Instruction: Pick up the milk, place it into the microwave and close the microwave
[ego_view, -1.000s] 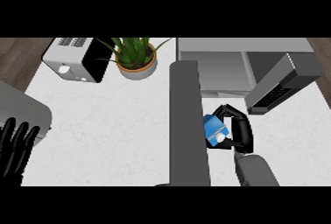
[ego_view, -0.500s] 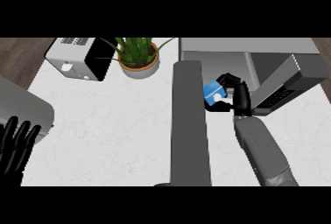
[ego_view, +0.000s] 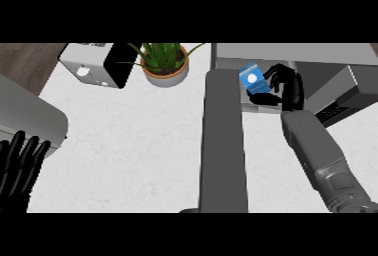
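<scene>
Fingers of the right robot hand (ego_view: 284, 87) curl around the blue milk (ego_view: 252, 79) carton, now carried up from the bench (ego_view: 133, 140) to the microwave (ego_view: 325, 75) opening, so placing it comes next. Left robot hand (ego_view: 18, 167) rests open. No label is readable.

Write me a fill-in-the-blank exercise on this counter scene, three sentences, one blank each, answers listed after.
1. The milk carton is held in the robot's ____ robot hand, at the microwave.
2. The potted plant stands between the microwave and the ____.
3. The left robot hand rests open at the view's lower ____ edge.

Missing words: right; toaster; left
</scene>
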